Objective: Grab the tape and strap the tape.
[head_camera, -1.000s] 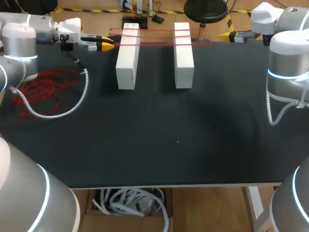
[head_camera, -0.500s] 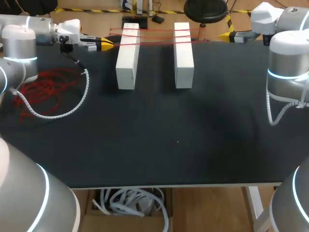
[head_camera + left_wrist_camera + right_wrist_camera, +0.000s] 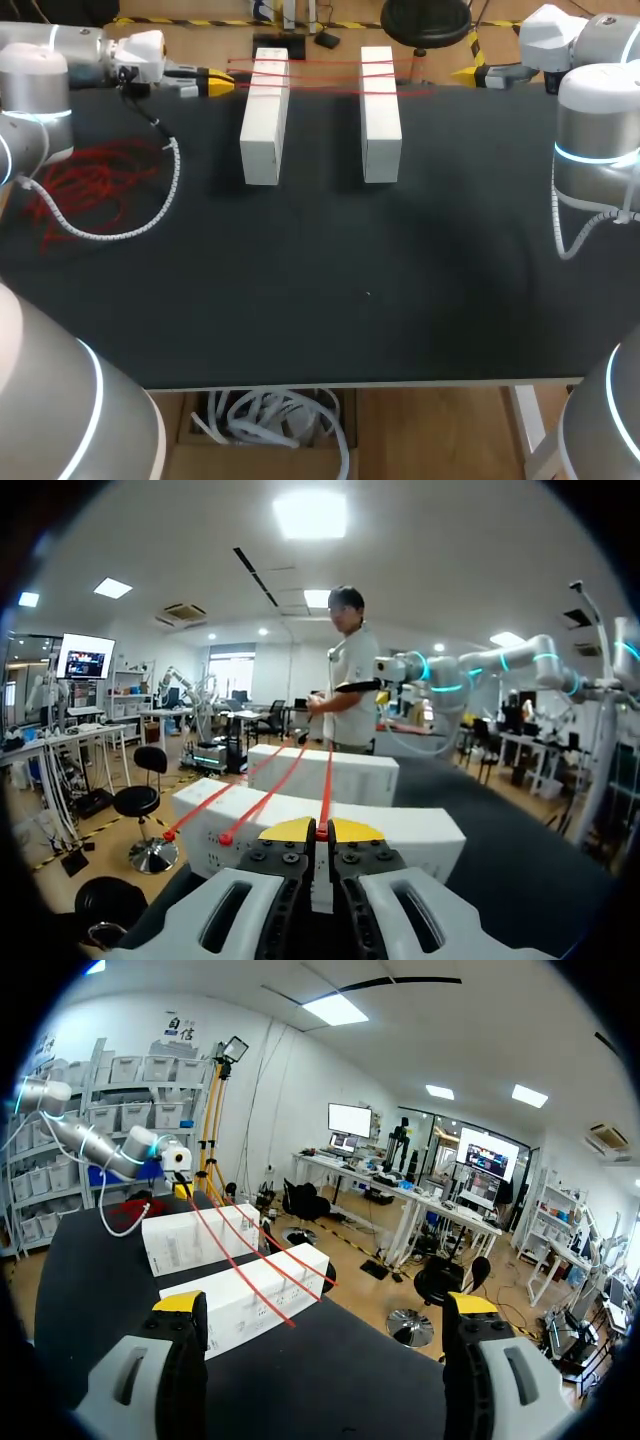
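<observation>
Jaws of the left gripper [image 3: 322, 832] are pinched narrow on a strand of red tape [image 3: 326, 780] at the far left of the worktop [image 3: 330, 300], just left of the left white block [image 3: 263, 120], while those of the right gripper [image 3: 325, 1305] stand wide and empty at the far right edge. From the pinch the tape runs right across the far ends of that block and the right white block [image 3: 380, 115], and a loose heap of tape [image 3: 95, 185] lies on the left. To strap well, I judge the left arm should hold the strand taut and level, laying it flat without dragging either block.
</observation>
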`<state>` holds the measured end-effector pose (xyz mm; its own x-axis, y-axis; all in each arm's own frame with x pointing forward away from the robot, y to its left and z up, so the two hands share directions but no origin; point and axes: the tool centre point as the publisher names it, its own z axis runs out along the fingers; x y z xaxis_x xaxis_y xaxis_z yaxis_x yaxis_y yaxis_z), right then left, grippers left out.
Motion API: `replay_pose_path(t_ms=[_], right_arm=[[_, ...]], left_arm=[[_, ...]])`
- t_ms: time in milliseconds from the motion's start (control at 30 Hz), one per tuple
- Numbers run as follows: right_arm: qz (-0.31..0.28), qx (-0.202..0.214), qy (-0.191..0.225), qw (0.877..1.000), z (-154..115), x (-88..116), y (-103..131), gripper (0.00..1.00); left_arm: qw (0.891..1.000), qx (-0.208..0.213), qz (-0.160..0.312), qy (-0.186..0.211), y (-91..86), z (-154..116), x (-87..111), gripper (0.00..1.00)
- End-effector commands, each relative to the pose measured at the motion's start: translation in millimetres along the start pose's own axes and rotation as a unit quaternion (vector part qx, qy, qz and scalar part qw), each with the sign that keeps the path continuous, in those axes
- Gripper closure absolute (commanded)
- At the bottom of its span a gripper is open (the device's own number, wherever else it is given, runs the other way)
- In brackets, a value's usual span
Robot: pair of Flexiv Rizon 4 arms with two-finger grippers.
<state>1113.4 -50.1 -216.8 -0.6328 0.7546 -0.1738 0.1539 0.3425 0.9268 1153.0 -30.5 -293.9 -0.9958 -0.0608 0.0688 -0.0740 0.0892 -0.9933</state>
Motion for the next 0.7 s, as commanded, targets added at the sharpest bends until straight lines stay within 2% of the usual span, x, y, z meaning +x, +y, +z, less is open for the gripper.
replay_pose_path(t_ms=[33,400,533,633,700], right_arm=[[0.000,0.002,0.000,1.000,0,0,1,0.00],[0.000,0.002,0.000,1.000,0,0,1,0.00],[0.000,0.002,0.000,1.000,0,0,1,0.00],[0.000,0.002,0.000,1.000,0,0,1,0.00],[0.000,0.002,0.000,1.000,0,0,1,0.00]], left_arm=[[1.000,0.001,0.003,-0.012,-18.8,-1,12.9,1.00],[0.999,0.029,0.013,-0.037,-73.9,10,38.7,1.00],[0.998,0.028,-0.007,-0.058,-90.5,20,42.8,1.00],[0.996,0.053,-0.025,-0.061,-102.9,26,45.3,1.00],[0.993,0.086,-0.046,-0.062,-110.0,29,45.7,1.00]])
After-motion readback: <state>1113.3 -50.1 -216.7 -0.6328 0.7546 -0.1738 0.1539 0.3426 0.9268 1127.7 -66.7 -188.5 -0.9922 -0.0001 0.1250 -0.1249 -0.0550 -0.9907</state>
